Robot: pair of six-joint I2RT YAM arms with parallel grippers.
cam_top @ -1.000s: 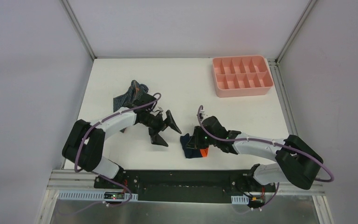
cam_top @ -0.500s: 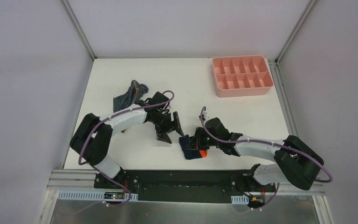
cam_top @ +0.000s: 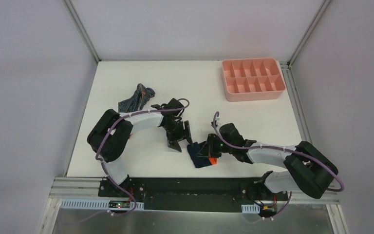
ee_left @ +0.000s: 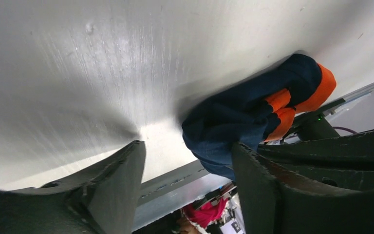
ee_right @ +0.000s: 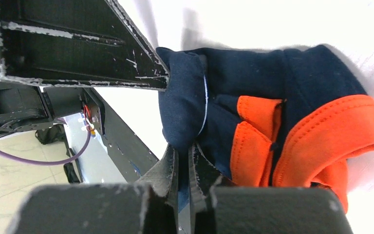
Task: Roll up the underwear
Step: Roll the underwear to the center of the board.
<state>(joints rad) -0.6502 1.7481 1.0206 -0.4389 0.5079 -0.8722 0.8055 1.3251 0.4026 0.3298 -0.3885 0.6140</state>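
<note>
The navy underwear with orange trim (cam_top: 200,156) lies bunched on the table near the front edge. My right gripper (cam_top: 206,149) is shut on a fold of its navy cloth; in the right wrist view the gripper (ee_right: 184,152) pinches the cloth (ee_right: 272,73). My left gripper (cam_top: 180,136) is open just left of the bundle. In the left wrist view the gripper (ee_left: 187,145) stands over bare table, and its right finger (ee_left: 253,185) touches the navy bundle (ee_left: 243,117). The striped underwear (cam_top: 136,97) lies crumpled at the back left, apart from both grippers.
The pink compartment tray (cam_top: 253,90) stands at the back right of the white table (cam_top: 126,161). The table's front edge and black base rail (cam_top: 185,187) run close below the navy bundle. The left gripper's finger (ee_right: 78,44) shows in the right wrist view.
My left gripper has come down beside the navy bundle's left edge, starting to close. My right gripper has kept its hold and barely moved.
</note>
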